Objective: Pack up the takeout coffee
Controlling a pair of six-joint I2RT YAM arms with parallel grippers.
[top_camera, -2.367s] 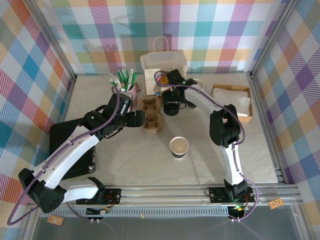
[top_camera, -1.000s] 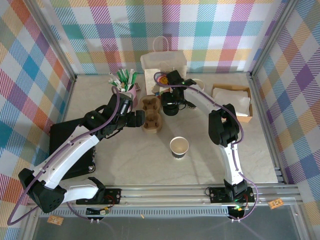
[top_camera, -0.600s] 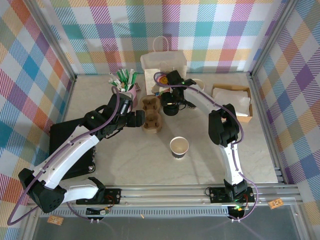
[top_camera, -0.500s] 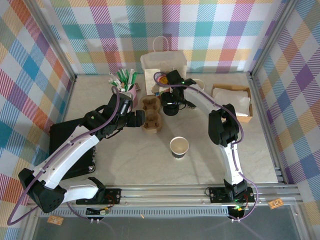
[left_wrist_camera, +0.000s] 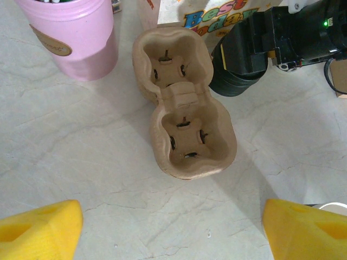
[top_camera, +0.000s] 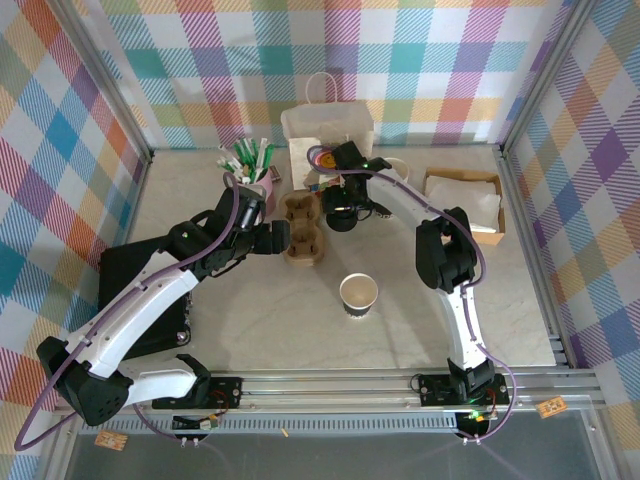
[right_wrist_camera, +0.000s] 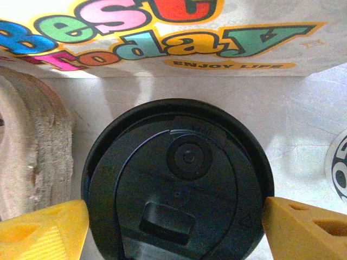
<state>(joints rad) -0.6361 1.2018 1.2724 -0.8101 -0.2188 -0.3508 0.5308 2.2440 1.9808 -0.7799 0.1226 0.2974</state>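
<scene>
Your right hand (right_wrist_camera: 173, 227) stands open astride the lidded coffee (right_wrist_camera: 181, 162). The cup carrier (left_wrist_camera: 184, 103) is empty, your left hand (left_wrist_camera: 173, 227) open. Packing not begun.

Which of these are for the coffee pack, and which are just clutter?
Job: takeout coffee, cup carrier, probably the paper bag.
Lying about: pink pen cup, lidless cup, cardboard box.

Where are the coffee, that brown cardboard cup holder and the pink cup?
Takeout coffee (right_wrist_camera: 179, 184): right wrist view, top of its black lid.
Cup carrier (left_wrist_camera: 181, 100): left wrist view, ridge between its two wells.
Pink cup (left_wrist_camera: 76, 46): left wrist view, its side wall.
</scene>
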